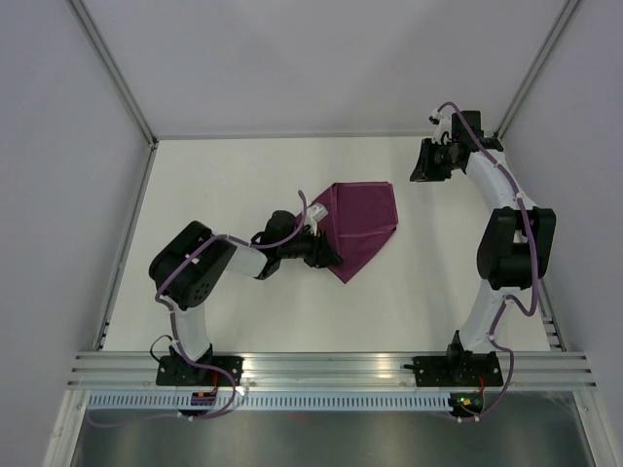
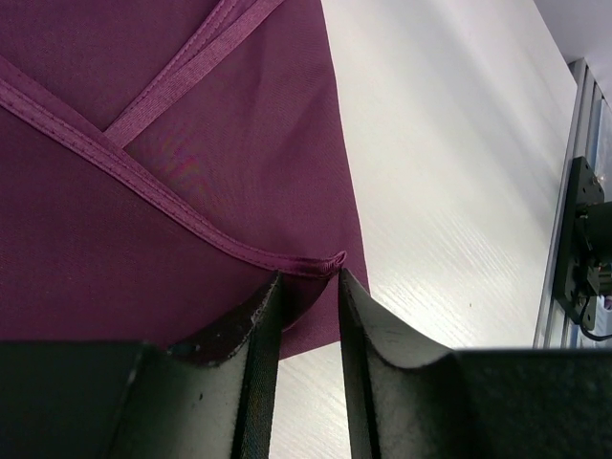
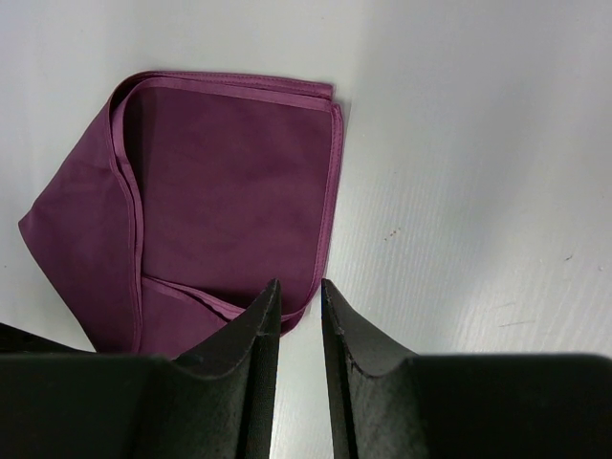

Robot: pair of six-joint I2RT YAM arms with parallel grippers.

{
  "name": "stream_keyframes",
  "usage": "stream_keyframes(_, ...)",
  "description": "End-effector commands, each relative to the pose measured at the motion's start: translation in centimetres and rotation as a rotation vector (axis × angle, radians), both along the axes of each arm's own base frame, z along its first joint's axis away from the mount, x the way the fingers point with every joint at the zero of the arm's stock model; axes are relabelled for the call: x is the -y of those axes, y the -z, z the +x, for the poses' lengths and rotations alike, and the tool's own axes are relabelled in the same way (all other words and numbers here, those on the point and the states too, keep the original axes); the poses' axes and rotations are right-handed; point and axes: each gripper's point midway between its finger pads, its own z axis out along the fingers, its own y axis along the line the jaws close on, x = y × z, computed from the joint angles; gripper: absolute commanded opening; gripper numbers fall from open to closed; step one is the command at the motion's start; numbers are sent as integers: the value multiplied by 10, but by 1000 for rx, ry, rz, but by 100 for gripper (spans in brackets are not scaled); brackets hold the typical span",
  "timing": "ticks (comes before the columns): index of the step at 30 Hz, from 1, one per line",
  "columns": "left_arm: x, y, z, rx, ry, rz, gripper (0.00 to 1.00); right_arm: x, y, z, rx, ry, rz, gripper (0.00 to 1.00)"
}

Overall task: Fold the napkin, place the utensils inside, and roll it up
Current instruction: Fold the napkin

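Observation:
The magenta-purple napkin [image 1: 362, 226] lies folded into a rough five-sided shape in the middle of the white table. My left gripper [image 1: 329, 251] is low at its near-left edge. In the left wrist view the jaws [image 2: 308, 274] stand a little apart, with a hemmed corner of the napkin's [image 2: 191, 143] top layer lying between the fingertips. My right gripper [image 1: 425, 167] is raised at the back right, away from the cloth. In its view the jaws [image 3: 298, 283] stand narrowly apart and empty above the napkin's [image 3: 229, 182] edge. The knife is out of view.
Grey walls and metal frame posts close in the table [image 1: 243, 175] on the left, back and right. An aluminium rail [image 1: 331, 368] with the arm bases runs along the near edge, and also shows in the left wrist view [image 2: 574, 239].

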Motion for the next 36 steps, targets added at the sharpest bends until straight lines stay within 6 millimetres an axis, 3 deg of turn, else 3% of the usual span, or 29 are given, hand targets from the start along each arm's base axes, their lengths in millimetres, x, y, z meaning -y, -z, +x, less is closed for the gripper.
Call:
stream_keyframes(1, 6, -22, -1, 96, 59, -31, 35, 0, -3, 4, 11, 3, -13, 29)
stream_keyframes(19, 6, -38, -11, 119, 113, -33, 35, 0, -6, 2, 22, -6, -28, 29)
stream_keyframes(25, 2, -88, -8, 230, 92, -69, 36, 0, -10, 1, 30, -8, -37, 29)
stream_keyframes(26, -1, -92, -5, 235, 68, -55, 40, 2, -12, 2, 34, -9, -45, 29)
stream_keyframes(27, -3, -112, -4, 280, 52, -75, 41, -13, -15, -2, 34, -45, -51, 29)
stream_keyframes(28, -5, -119, -2, 301, 33, -78, 45, -14, -22, 0, 54, -48, -61, 28)
stream_keyframes(30, -14, -148, 9, 369, -65, -90, 56, -22, -32, 0, 82, -67, -94, 29)
stream_keyframes(31, -18, -159, 14, 389, -106, -92, 67, -25, -38, 2, 101, -75, -104, 29)
stream_keyframes(33, -31, -189, 26, 437, -200, -100, 72, -40, -47, 0, 120, -103, -119, 30)
stream_keyframes(34, -38, -199, 34, 444, -264, -101, 99, -45, -49, -2, 122, -114, -123, 30)
stream_keyframes(36, -49, -227, 43, 452, -318, -131, 100, -61, -52, -6, 138, -165, -144, 30)
